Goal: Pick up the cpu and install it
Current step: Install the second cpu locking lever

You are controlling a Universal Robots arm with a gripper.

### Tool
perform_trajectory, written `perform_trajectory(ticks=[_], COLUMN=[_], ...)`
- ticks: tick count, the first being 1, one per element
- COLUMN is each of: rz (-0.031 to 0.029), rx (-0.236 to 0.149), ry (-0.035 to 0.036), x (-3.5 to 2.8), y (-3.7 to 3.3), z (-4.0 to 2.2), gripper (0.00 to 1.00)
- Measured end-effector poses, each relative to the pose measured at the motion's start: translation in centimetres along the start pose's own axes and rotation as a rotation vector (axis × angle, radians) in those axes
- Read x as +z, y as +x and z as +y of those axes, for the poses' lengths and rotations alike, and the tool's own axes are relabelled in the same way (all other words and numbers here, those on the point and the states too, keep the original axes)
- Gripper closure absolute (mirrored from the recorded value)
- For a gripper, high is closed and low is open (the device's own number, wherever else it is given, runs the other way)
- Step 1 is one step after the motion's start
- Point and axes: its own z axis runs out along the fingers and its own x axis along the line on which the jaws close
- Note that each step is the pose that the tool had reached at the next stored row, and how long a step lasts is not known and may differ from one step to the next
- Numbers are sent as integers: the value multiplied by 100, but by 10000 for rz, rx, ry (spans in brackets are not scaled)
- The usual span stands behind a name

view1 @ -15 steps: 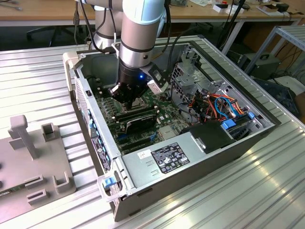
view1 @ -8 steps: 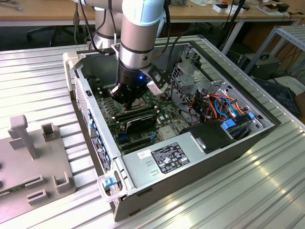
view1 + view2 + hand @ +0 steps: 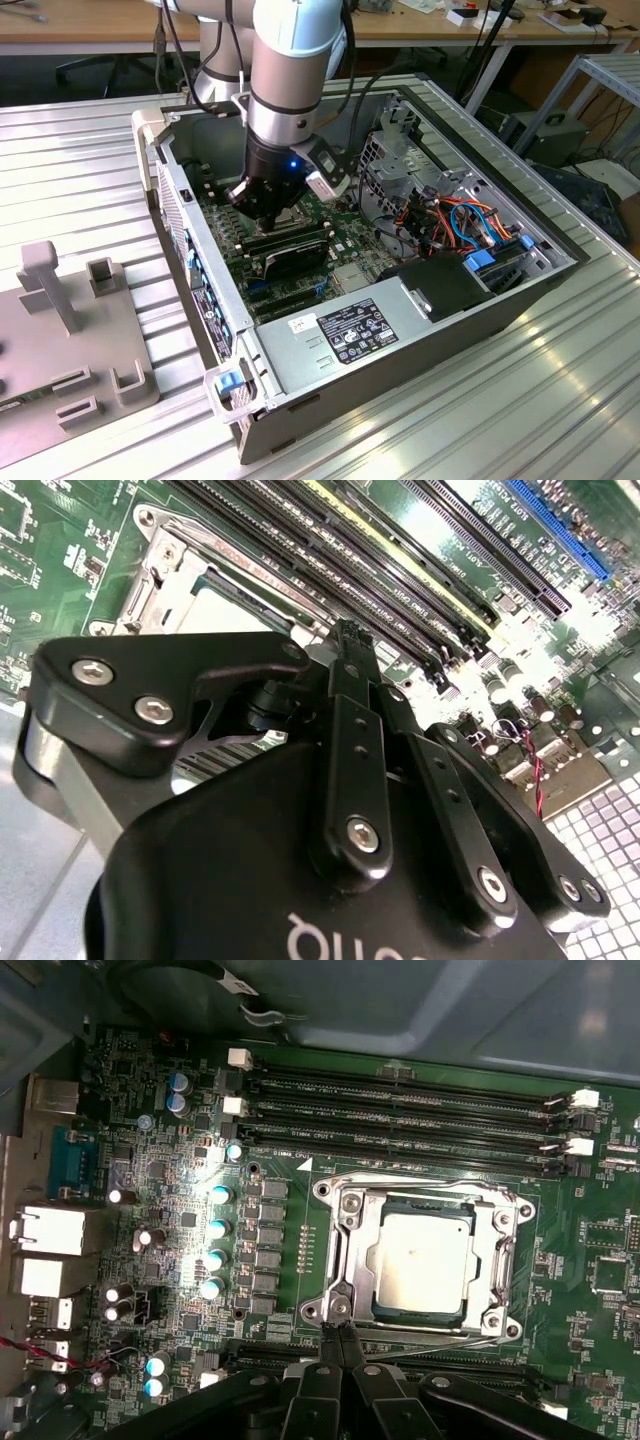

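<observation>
Already cpu [image 3: 421, 1263] within socket frame [image 3: 348, 1260], first wrist view.

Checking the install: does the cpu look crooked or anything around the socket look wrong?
Nothing stands out. In the first wrist view the cpu lies flat and square within the socket frame, edges parallel, and the gripper sits beside the frame's edge.

In the second wrist view the gripper [image 3: 347, 640] body hides most of the socket frame [image 3: 165, 575], and in the exterior view the arm [image 3: 285, 90] covers the socket.
</observation>
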Motion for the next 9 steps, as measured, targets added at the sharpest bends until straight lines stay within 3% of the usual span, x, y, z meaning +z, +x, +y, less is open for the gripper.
perform_trajectory(ticks=[9], rz=[1], rx=[0], ry=[1], x=[12], y=[4], z=[0], gripper=[89])
